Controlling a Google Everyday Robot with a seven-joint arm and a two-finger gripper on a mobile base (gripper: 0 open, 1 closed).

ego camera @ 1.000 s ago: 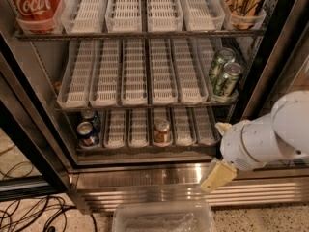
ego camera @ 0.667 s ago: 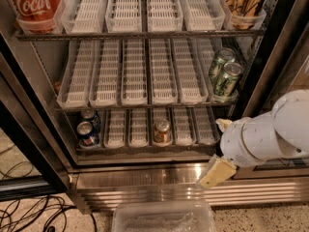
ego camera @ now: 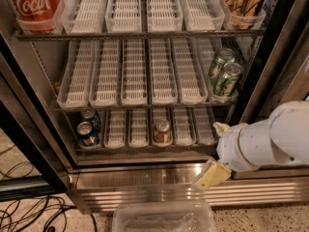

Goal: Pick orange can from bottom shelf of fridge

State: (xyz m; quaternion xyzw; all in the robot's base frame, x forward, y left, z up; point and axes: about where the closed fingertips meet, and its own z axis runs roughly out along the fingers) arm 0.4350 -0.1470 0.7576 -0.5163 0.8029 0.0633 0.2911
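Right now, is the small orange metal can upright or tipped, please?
Upright: the small orange metal can shows its silver top; the hand hangs lower right.

white "coca" script on red bottle (ego camera: 33, 5), top left; gripper (ego camera: 211, 175) low right.

One orange can (ego camera: 161, 131) on bottom shelf, two blue cans (ego camera: 87, 134) (ego camera: 91, 117), two green cans (ego camera: 227, 79) (ego camera: 219, 62), one gripper (ego camera: 212, 174) lower right.

Arm (ego camera: 270, 139) cut off by right edge; its hand (ego camera: 213, 173) sits low right, before the fridge (ego camera: 145, 179) base. Label of orange can (ego camera: 161, 131) on bottom shelf (ego camera: 138, 129) too small to read. Top edge crops red bottle (ego camera: 34, 4); bottom edge crops clear tub (ego camera: 164, 217).
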